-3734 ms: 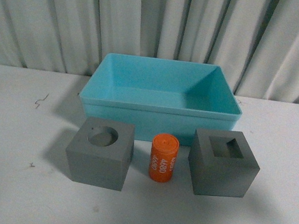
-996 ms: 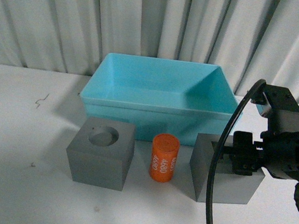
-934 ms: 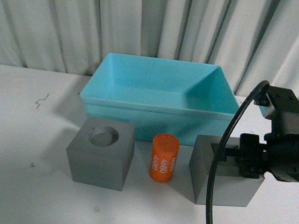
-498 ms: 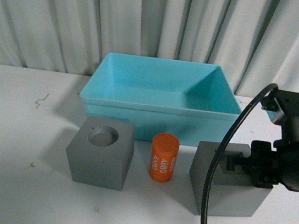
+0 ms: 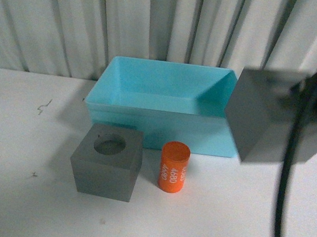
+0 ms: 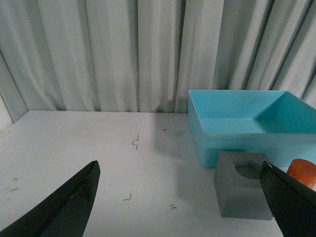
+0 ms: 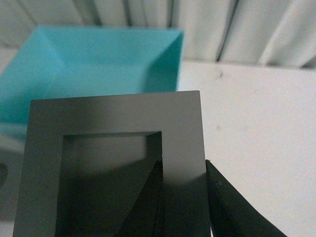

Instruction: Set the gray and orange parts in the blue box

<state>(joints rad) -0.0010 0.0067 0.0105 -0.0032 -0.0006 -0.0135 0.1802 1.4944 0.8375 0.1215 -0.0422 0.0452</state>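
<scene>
Right hand (image 7: 183,190): I clamp the square cube (image 5: 267,116) by its wall, aloft at box (image 5: 163,125) right end.
Left hand (image 6: 178,167): my fingers apart.
Worktop (image 5: 24,189): round cube (image 5: 108,161), cylinder (image 5: 174,167).

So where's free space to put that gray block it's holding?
For the gray block, the blue box is empty inside. Bare table lies right of the orange cylinder, left of the round-recess cube, and in front of both. Crowded: between those and the box.

The right hand (image 7: 182,165), out of view at first, now pinches one wall of the square-holed gray cube (image 5: 262,116). The cube is lifted off the counter (image 5: 238,219) to the right end of the blue box (image 5: 146,123).
</scene>
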